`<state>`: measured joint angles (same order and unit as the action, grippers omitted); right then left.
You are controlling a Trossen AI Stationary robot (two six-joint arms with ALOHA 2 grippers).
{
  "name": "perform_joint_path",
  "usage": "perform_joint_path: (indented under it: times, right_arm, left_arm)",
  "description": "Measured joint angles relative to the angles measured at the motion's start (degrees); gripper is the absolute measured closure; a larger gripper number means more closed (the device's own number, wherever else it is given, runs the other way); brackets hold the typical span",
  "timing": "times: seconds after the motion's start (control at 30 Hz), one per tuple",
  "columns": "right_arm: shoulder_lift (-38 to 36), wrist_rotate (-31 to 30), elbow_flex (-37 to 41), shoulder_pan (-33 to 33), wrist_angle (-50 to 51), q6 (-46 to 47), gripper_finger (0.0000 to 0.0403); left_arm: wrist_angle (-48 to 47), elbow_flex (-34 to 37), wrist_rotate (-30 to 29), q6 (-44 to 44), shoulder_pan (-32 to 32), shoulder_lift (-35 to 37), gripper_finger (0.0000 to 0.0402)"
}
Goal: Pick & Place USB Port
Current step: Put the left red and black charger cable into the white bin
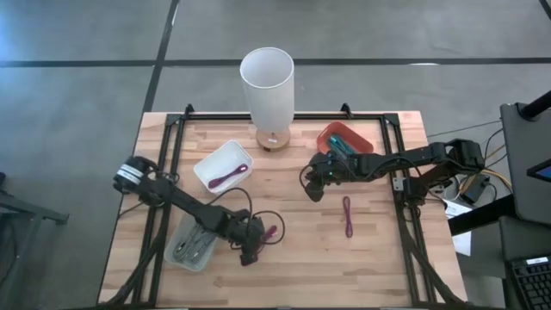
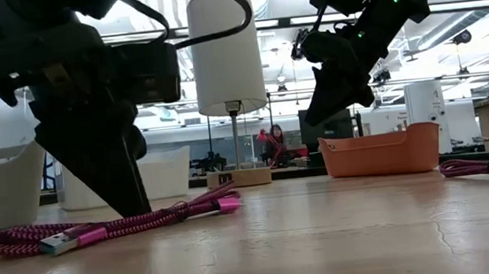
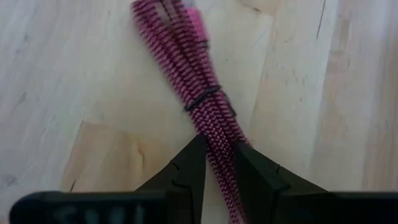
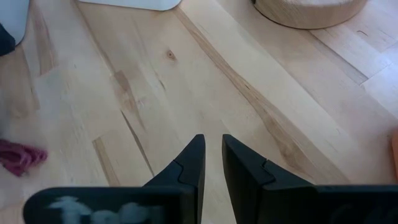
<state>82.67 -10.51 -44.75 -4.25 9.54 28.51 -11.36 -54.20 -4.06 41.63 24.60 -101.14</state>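
Wooden table (image 1: 293, 258), from above: left gripper (image 1: 250, 250) low at the near-left part, fingers (image 3: 193, 165) partly open around a coiled pink USB cable (image 3: 202, 93), not yet pinching the bundle at one end. Cable flat on the boards, just right of the clear bin (image 1: 191, 244) holding other items, its free end (image 1: 272, 232) pointing away from the fingers. Seen at table height: same cable (image 2: 110, 228) stretched along the wood, metal plug (image 2: 54, 245) toward the camera, dark gripper (image 2: 92, 124) standing over it.

Right gripper (image 1: 313, 185) hanging above the table centre, near the orange tray (image 1: 360, 138), fingers (image 4: 196, 158) nearly together with only a slim gap, gripping nothing, bare boards below. Second pink cable (image 1: 347, 215) loose on the table nearer the front, well apart from both grippers; visible at the far right of the low view (image 2: 487, 167).

White tray (image 1: 215, 164) at left centre, with a dark purple cable (image 1: 228, 178) inside. White lamp (image 1: 268, 86) on a round wooden base (image 1: 274, 138) at the far edge, between the white and orange trays. Small distant person (image 2: 276, 143) visible in the room behind the table.
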Motion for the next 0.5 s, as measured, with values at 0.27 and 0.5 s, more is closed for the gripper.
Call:
perform_joint_path:
  times: [0.27,0.5]
  right_arm:
    - [0.00,0.01,0.00,0.00,0.02,0.00,0.0351]
    - [0.00,0.01,0.22,0.00,-0.01,0.00,0.0351]
  left_arm:
    - [0.61,-0.06,-0.33,0.03,0.00,-1.67,0.0317]
    - [0.50,-0.04,-0.45,-0.91,-0.04,-1.75,0.0381]
